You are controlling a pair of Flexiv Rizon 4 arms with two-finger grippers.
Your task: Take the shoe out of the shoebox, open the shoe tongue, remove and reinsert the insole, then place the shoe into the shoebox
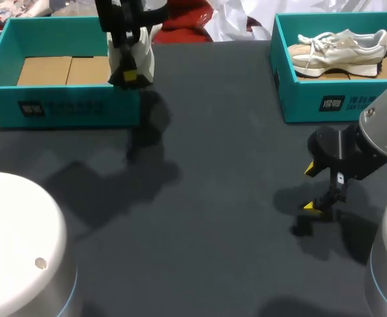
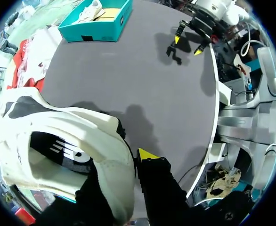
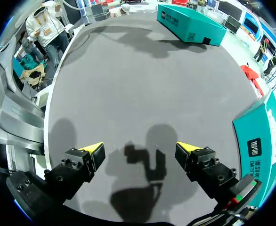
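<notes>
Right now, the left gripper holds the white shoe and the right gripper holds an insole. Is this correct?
No: the right gripper is open and empty, as the right wrist view shows. The left gripper does hold the white shoe.

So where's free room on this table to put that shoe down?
Widest bare patch: the dark table between the left shoebox and right shoebox. Crowded spots: the right shoebox holds a second shoe, the right end effector hovers open in front of it, and the left end effector grips the white shoe over the left shoebox's right end.
</notes>
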